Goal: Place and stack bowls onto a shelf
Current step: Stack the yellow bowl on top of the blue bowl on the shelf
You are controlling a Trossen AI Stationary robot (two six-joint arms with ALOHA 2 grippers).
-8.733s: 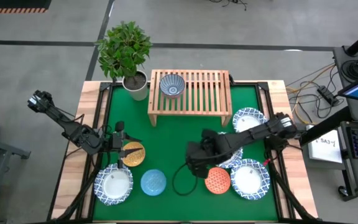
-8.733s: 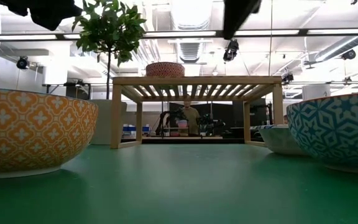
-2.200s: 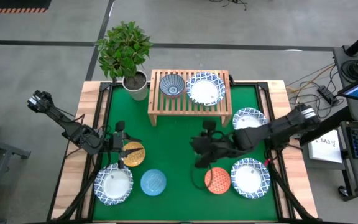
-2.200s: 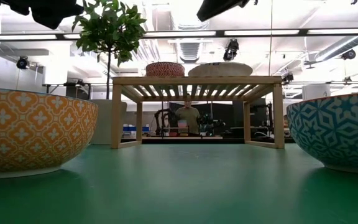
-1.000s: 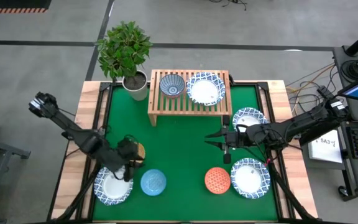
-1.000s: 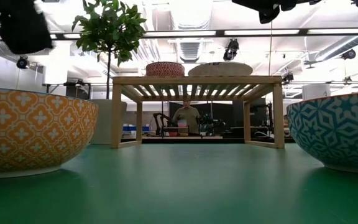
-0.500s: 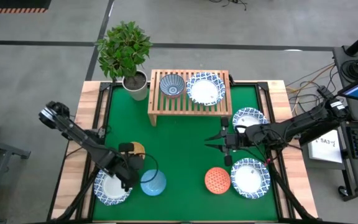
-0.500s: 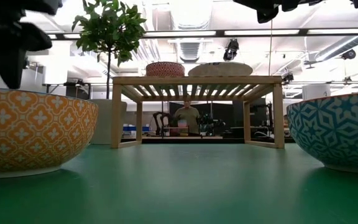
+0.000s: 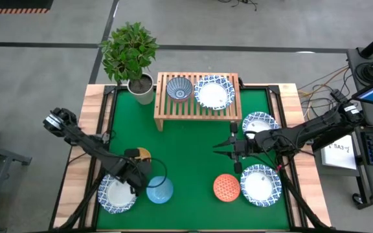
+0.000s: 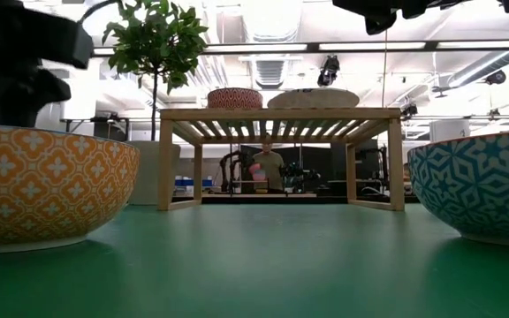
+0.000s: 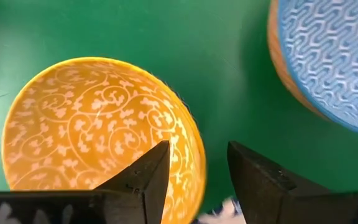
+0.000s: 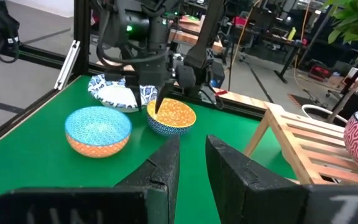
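My left gripper (image 9: 137,169) is open, low over the yellow-orange bowl (image 11: 98,130), which stands on the green mat at the near left. My right gripper (image 9: 220,147) is open and empty above the mat's middle right. The wood shelf (image 9: 197,107) at the far side carries a blue-patterned bowl (image 9: 179,88) and a wide white bowl (image 9: 214,92). A light blue bowl (image 9: 159,189), an orange-red dotted bowl (image 9: 226,186) and three white bowls (image 9: 117,193) (image 9: 260,184) (image 9: 259,123) stand on the mat. My left gripper comes from above with its fingers on either side of the yellow-orange bowl's rim (image 11: 199,163), on the side nearest the light blue bowl. One finger (image 11: 148,177) is over the inside, the other (image 11: 253,177) outside. Whether they touch the rim, I cannot tell.
A potted plant (image 9: 129,55) stands at the far left corner beside the shelf. The light blue bowl (image 11: 334,56) sits close to my left gripper. In the low view two bowl walls (image 10: 42,185) (image 10: 480,181) flank the open mat before the shelf (image 10: 277,115).
My left gripper has swung a little toward the table's near edge and come down to the yellow-orange bowl's rim, its arm turning as it went. A white bowl has gone from the mat to the shelf; the other bowls have stayed in place.
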